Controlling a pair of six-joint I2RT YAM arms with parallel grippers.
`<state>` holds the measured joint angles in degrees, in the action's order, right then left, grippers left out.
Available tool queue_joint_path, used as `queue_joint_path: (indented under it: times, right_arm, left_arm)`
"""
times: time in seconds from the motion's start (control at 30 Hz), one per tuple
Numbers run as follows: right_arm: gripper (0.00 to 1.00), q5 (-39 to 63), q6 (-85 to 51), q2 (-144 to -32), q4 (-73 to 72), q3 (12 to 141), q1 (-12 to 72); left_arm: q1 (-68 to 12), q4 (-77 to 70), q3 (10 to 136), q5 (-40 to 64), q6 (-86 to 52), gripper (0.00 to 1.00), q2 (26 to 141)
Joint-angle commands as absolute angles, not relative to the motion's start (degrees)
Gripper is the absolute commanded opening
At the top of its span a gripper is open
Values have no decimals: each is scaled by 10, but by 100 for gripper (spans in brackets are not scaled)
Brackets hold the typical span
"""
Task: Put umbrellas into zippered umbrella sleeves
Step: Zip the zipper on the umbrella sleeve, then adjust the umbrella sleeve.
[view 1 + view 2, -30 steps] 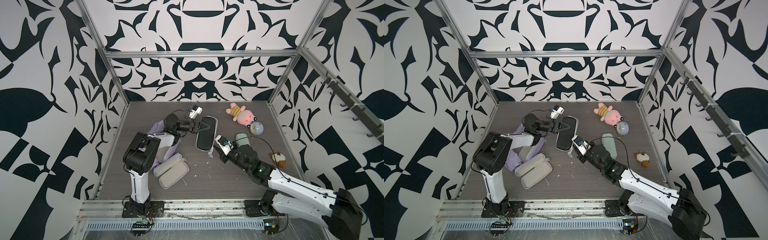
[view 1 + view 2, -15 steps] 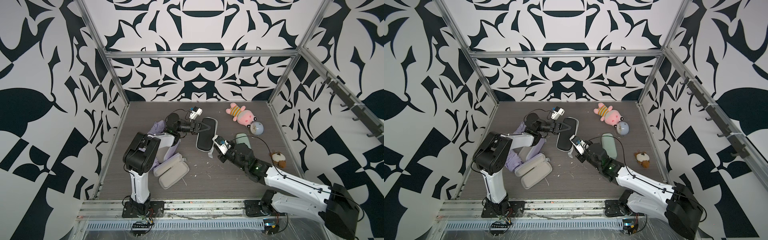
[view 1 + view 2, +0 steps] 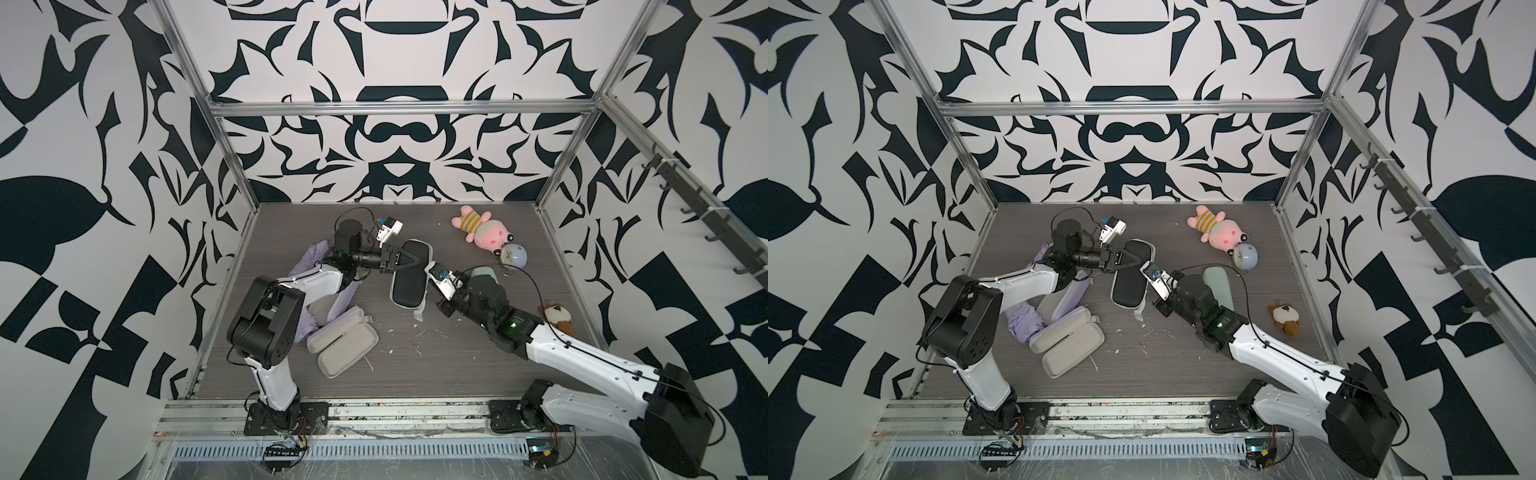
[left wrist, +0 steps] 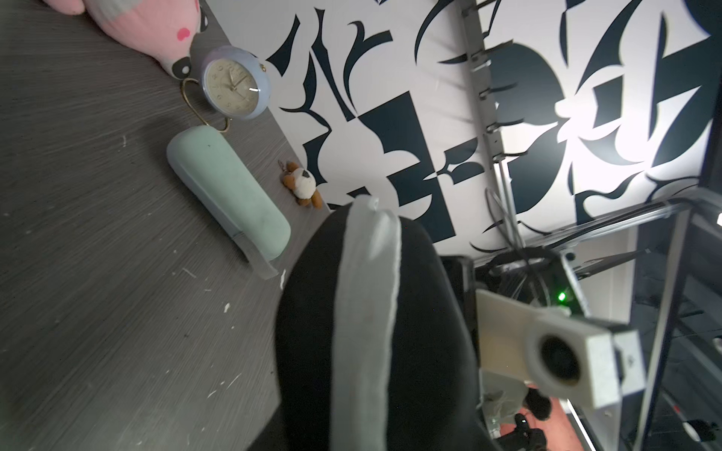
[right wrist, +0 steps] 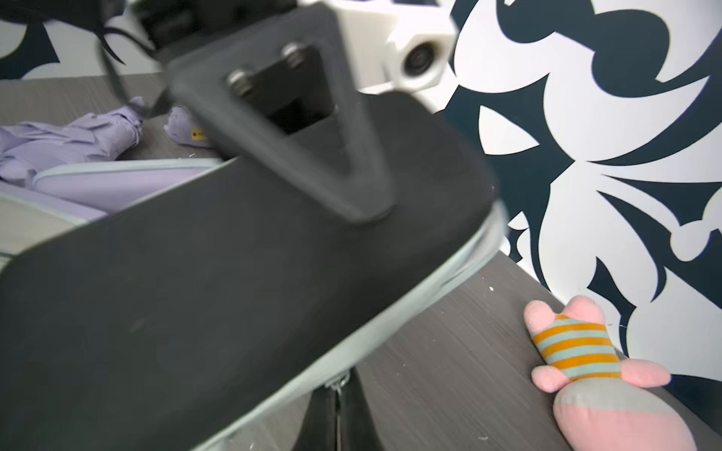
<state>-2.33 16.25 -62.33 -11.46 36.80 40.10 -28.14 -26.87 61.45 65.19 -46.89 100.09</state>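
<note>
Right wrist view: the right fingers (image 5: 318, 425) are pinched shut on the small metal zip pull (image 5: 339, 382) at the grey-taped edge of the black sleeve (image 5: 234, 293), which fills the space just beyond their tips. The left fingers (image 5: 361, 205) clamp the sleeve's far end, one flat on its shell, the other hidden beneath. Running the zip should go best if the pull is drawn along the tape, following its curve, while the left clamp resists the tug; pulling outward could slip the pinch. The counter (image 5: 449, 351) is dark wood-grain flecked with white crumbs. Black-and-white patterned walls (image 5: 586, 156) rise well beyond both sets of fingers.
</note>
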Motion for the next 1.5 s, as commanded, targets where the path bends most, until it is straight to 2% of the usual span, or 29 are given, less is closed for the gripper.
queue_joint_path:
  times: [0.0, 0.43, 0.63, 0.77, 0.8, 0.87, 0.97, 1.1, 1.27, 1.47]
  right_arm:
    - [0, -1, 186, -620, -160, 430, 359]
    - [0, -2, 347, -700, -95, 567, 322]
    - [0, -32, 353, -718, -53, 596, 303]
    - [0, 16, 301, -713, -5, 590, 306]
    - [6, 31, 283, -706, 7, 588, 306]
    - [33, 61, 239, -690, 56, 582, 296]
    - [52, 145, 142, -660, 83, 555, 252]
    - [74, 314, 9, -644, 57, 517, 195]
    - [76, 449, -83, -693, 19, 509, 192]
    - [75, 516, -116, -738, -3, 514, 193]
  left_arm:
    - [-299, 50, 657, 659, -228, 10, 980]
    - [-367, 189, 677, 630, -128, 12, 1021]
    - [-366, 262, 699, 612, -72, 13, 1033]
    - [-362, 315, 735, 606, -25, 14, 1034]
    - [-358, 324, 742, 605, -17, 15, 1032]
    - [-343, 332, 750, 603, -4, 17, 1026]
    - [-330, 321, 753, 592, 9, 20, 1012]
    - [-330, 334, 764, 573, 54, 30, 1005]
    - [-335, 364, 783, 570, 92, 37, 1007]
    - [-339, 372, 780, 584, 121, 41, 983]
